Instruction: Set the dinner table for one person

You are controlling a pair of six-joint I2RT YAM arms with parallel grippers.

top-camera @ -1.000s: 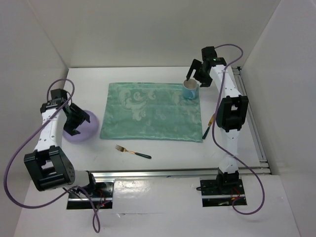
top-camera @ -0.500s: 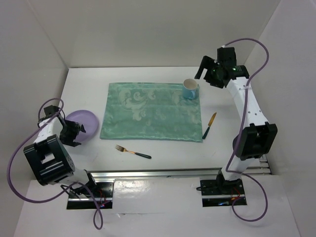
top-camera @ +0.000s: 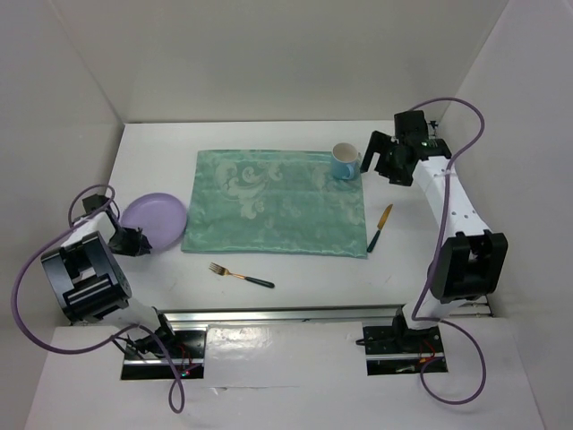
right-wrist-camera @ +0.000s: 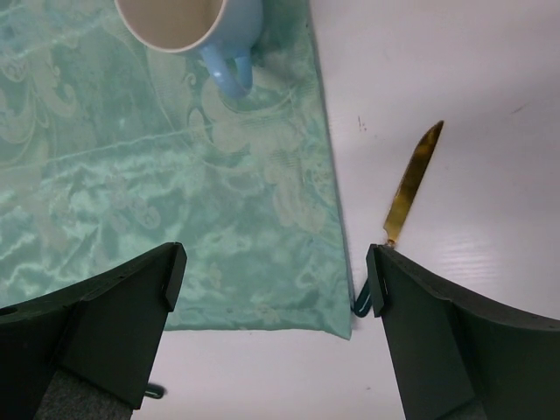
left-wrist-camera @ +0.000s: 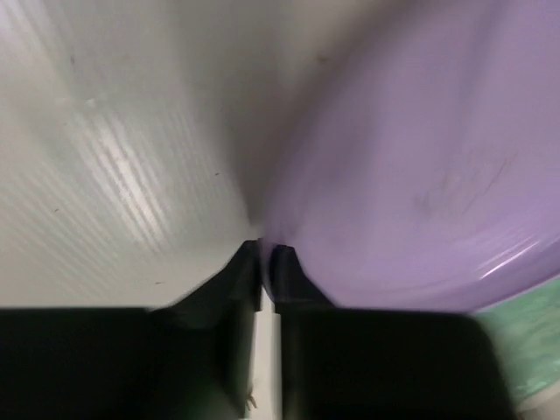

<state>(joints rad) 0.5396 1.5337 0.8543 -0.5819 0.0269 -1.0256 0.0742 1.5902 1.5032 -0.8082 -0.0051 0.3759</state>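
Judging from the layout, the setting is barely begun. On the plain white dinner table [top-camera: 295, 269], only the light-blue ceramic mug [top-camera: 345, 161] stands on the teal-green patterned cloth [top-camera: 277, 202], at its far right corner. The lilac round plate [top-camera: 154, 218] lies against the cloth's left edge, the gold dark-handled fork [top-camera: 240, 275] off its near edge, and the gold-bladed knife [top-camera: 380, 227] just beside its right edge; none is placed yet. The left gripper [left-wrist-camera: 264, 254], low by the cloth's left side, has its jaws nearly together on the plate's rim, apparently pinching it. The right gripper [right-wrist-camera: 276, 258] hangs spread wide and empty above the cloth's right edge.
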